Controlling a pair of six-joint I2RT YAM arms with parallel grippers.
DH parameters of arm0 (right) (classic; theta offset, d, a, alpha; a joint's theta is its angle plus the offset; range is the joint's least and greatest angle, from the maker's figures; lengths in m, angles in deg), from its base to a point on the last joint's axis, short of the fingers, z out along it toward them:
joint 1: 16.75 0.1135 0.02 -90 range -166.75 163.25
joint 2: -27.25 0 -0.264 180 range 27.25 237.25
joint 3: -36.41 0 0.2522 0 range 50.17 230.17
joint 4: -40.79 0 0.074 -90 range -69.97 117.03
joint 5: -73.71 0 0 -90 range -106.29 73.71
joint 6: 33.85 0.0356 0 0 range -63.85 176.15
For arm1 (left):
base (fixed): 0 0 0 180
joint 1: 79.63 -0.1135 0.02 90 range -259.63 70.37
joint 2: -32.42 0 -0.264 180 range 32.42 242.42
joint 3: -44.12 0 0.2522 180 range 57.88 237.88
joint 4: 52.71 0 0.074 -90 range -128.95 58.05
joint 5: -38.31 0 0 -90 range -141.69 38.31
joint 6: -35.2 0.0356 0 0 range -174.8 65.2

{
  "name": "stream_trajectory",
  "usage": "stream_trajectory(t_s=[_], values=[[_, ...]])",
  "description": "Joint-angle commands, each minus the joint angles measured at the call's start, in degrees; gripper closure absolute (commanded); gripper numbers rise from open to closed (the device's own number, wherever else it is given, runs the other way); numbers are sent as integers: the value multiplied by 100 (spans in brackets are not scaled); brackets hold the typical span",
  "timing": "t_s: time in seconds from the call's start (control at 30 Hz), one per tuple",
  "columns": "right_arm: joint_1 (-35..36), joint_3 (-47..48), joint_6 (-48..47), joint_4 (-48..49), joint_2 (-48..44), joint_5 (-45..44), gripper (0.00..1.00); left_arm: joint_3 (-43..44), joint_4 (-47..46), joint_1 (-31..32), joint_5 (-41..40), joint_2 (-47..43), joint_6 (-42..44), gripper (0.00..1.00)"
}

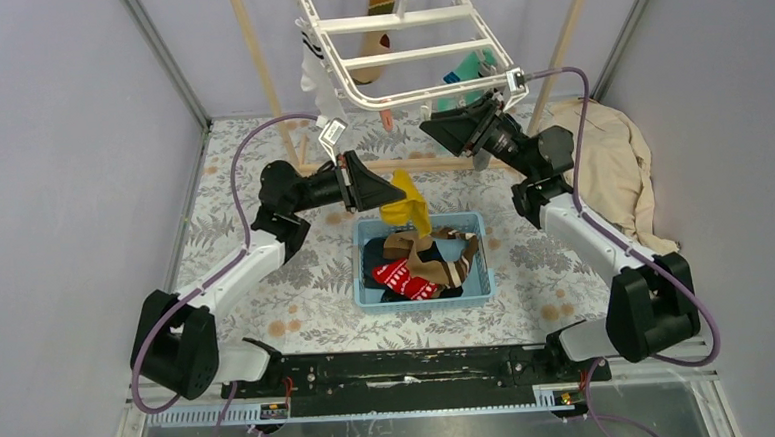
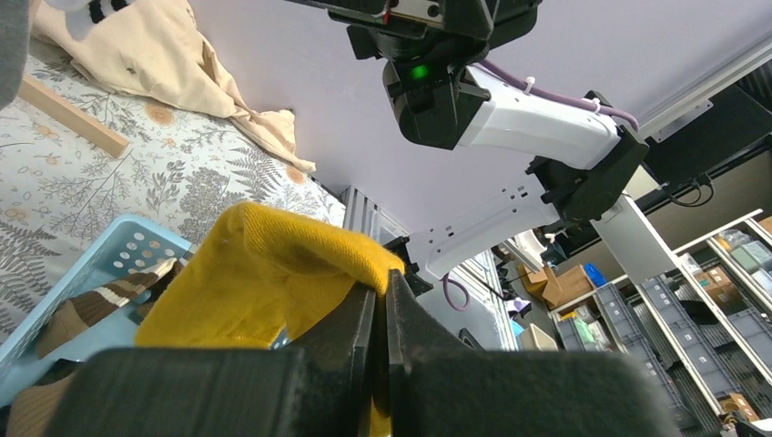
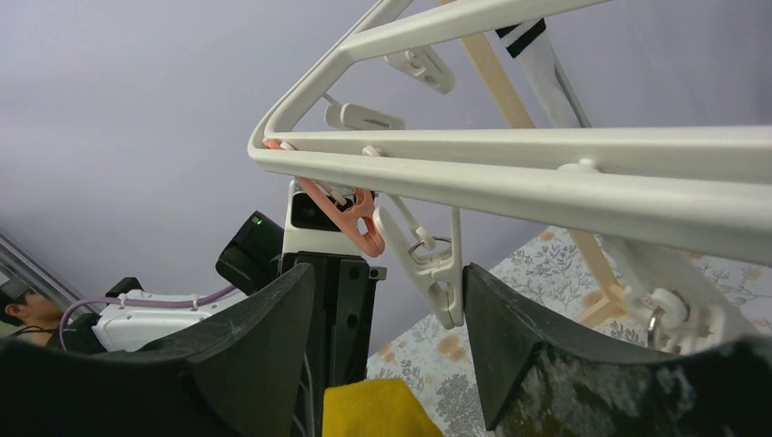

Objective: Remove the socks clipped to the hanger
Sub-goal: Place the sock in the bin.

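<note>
Left gripper clamped on the yellow sock, hanging over the basket's far rim; release here, it may land outside; right gripper gapes around a hanger clip; a snag would swing the frame.

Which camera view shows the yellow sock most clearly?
The left wrist view: the yellow sock is large and close, pinched in the shut left gripper. The top view shows it small, hanging over the blue basket. The right wrist view shows only a corner.
</note>
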Motion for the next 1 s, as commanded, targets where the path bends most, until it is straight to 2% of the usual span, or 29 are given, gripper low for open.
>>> stream_trajectory(t_s=[0.0,0.2,0.43,0.97], values=[[48,-298,-87,-35,-437,145,32,-6,305,-22,-107,-269,299,91],[42,-774,-308,-680,-918,208,29,21,747,20,-170,-483,562,91],[50,-1134,-1130,-2369,-1751,38,27,-20,1589,146,-348,-735,1142,89],[42,-1244,-2275,-5297,-3238,-347,24,-158,1935,707,-1007,-222,1781,89]])
